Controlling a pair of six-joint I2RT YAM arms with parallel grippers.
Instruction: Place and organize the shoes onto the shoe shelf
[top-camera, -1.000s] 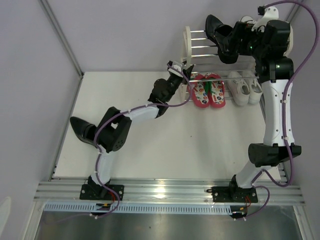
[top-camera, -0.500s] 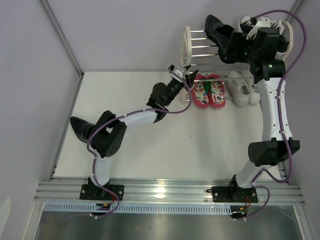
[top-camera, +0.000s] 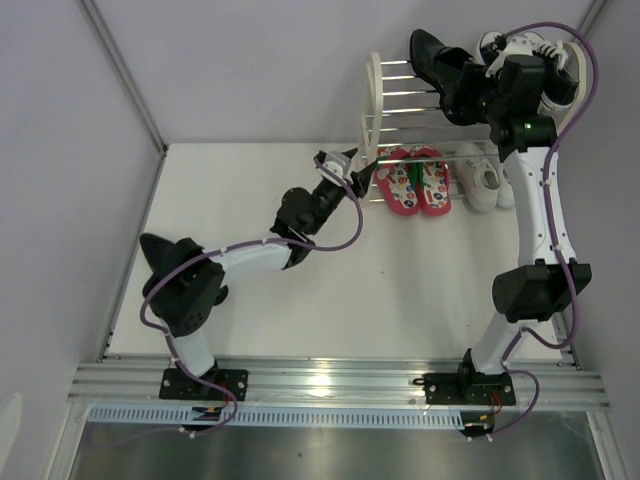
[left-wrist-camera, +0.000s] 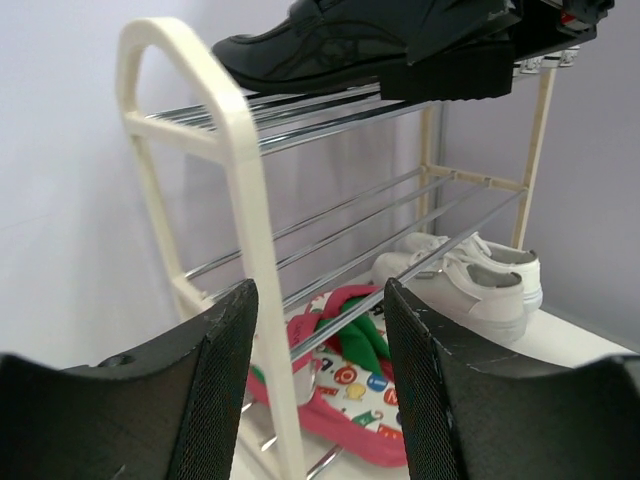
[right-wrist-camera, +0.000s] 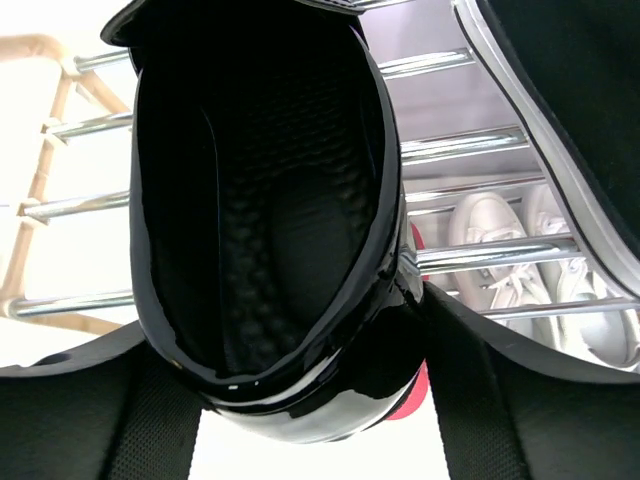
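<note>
One glossy black dress shoe (top-camera: 432, 55) lies on the top bars of the shoe shelf (top-camera: 374, 90). My right gripper (top-camera: 478, 95) is shut on its heel. In the right wrist view the shoe's opening (right-wrist-camera: 270, 200) fills the space between the two fingers of that gripper (right-wrist-camera: 285, 335). Its mate (top-camera: 160, 255) sits on the table at the far left, behind my left arm. The red flip-flops (top-camera: 415, 182) and white sneakers (top-camera: 487, 175) sit at the bottom of the shelf. My left gripper (top-camera: 352, 160) hangs open just left of the shelf's white side frame (left-wrist-camera: 235, 150), holding nothing.
A black canvas sneaker (top-camera: 525, 50) with white laces rests on the top tier, right of the dress shoe and close to my right wrist. Purple walls close in behind the shelf and on both sides. The table's metal rail runs along the near edge.
My left gripper has backed away from the shelf's left frame toward the near left, and its jaws have widened. My right gripper moved down to the dress shoe and narrowed on it.
</note>
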